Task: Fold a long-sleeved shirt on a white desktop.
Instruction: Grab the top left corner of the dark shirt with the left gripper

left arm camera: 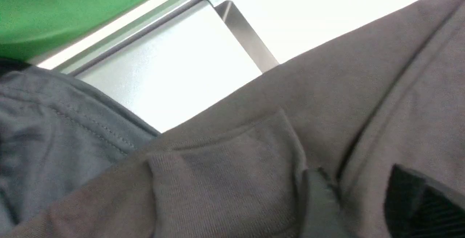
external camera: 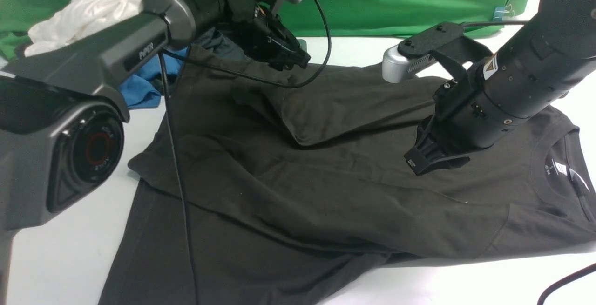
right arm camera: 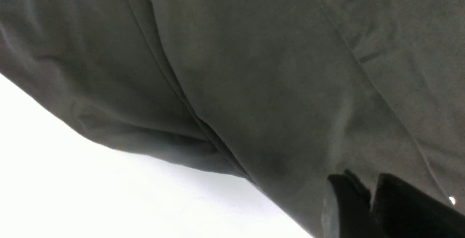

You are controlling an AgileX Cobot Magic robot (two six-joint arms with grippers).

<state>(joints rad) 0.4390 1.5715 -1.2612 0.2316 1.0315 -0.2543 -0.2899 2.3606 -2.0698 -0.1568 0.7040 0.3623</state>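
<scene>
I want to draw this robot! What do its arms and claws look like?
The left arm is boxy dark grey, with PIPER lettering and a black cable. The right arm is a round black tube with a yellow sticker. The left gripper and right gripper are black.

Shirt [external camera: 298,193] spread on desktop [external camera: 70,258]; blue garment [external camera: 139,88] behind-left.

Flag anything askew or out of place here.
The black knit long-sleeved shirt lies rumpled, with a slanted, bunched fold across its middle. A crumpled white garment and blue garment are heaped far left.
</scene>
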